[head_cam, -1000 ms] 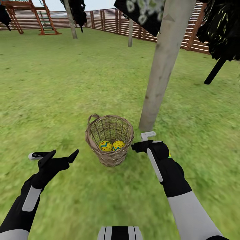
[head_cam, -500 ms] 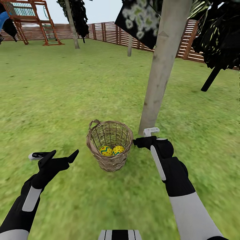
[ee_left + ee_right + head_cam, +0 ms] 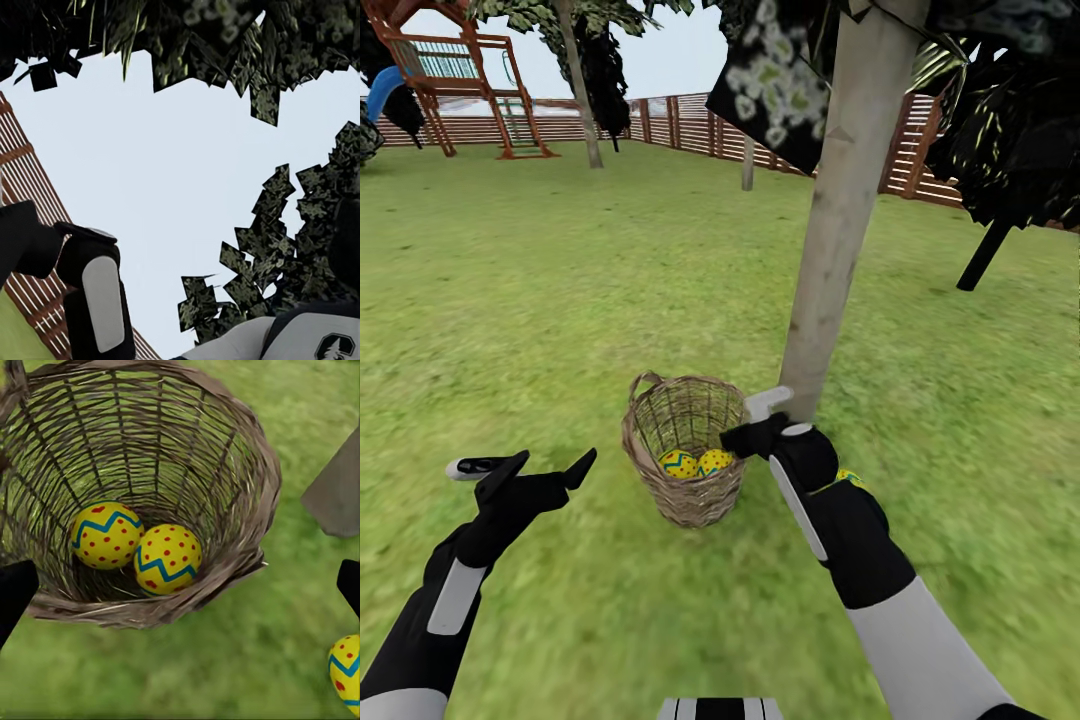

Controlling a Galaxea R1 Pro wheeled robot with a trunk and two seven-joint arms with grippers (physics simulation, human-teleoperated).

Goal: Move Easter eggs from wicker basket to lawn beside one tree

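Right gripper (image 3: 752, 420) hangs over the wicker basket (image 3: 685, 495) rim, fingers spread; two eggs (image 3: 135, 546) lie just below it, side by side. Left gripper (image 3: 520, 465), also spread, sits farther off.

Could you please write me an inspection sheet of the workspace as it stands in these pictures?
Surface: lawn, mottled green grass, flat.
Job's things: wicker basket upright beside the tree trunk; two eggs in the basket, both with blue zigzags and red dots; third egg on the grass outside the basket.
Clutter: nothing seen.
Grippers: right gripper open at the basket's rim, holding nothing; left gripper open, off to the side, empty.
Cables: nothing seen.
Surroundings: slatted wooden fence, play frame, other trees, dark leaf sheets overhead.
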